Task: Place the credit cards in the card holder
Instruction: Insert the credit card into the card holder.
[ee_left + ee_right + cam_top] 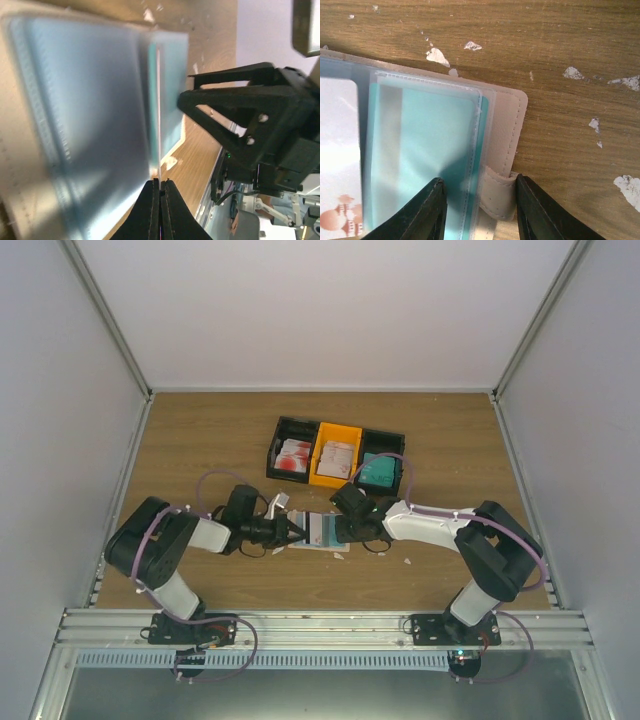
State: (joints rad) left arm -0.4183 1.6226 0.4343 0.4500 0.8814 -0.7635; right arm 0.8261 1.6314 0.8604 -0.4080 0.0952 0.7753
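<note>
Right wrist: my parted right fingers [420, 215] straddle the snap tab [497, 192], likely the firmest hold on the limp card holder [509, 115] open on the worktop [570, 75]; left fingers [149, 215] pinch shut on a white card with red print.

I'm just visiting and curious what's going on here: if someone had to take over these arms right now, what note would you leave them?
Left gripper: shut, pinching a white card with red print over the open card holder mid-table.
Right gripper: open, jaws straddling the holder's snap tab.
Done: a teal card sits in a clear pocket; the white card with red print is not yet in the holder.
Left: red-and-white cards, pale cards and teal cards lie in the joined bins; these need pocketing.
</note>
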